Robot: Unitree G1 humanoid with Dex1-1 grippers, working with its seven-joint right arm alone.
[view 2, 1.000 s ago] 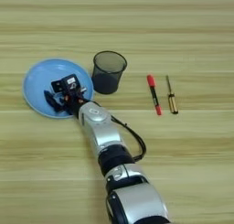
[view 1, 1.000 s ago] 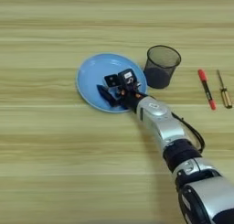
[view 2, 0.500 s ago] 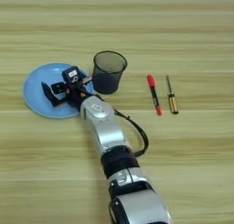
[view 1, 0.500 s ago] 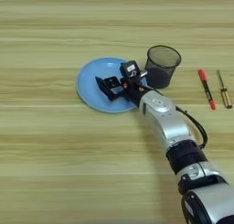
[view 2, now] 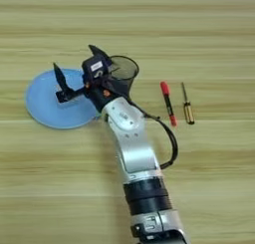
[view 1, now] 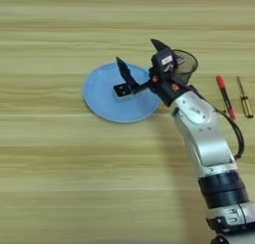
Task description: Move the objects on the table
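While gripper (view 1: 142, 61) spreads wide and empty, small block (view 1: 123, 90) on plate (view 1: 102, 96), dark mesh cup (view 2: 124, 69) beside.

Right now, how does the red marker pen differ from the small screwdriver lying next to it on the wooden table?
The red marker pen is thicker and red with a dark band; the small screwdriver is slimmer, with a thin dark metal shaft and a yellowish-brown handle. The pen lies nearer the dark mesh pen cup, the screwdriver further to the robot's right. The pen also looks slightly longer. Both lie flat, roughly parallel, apart from each other.
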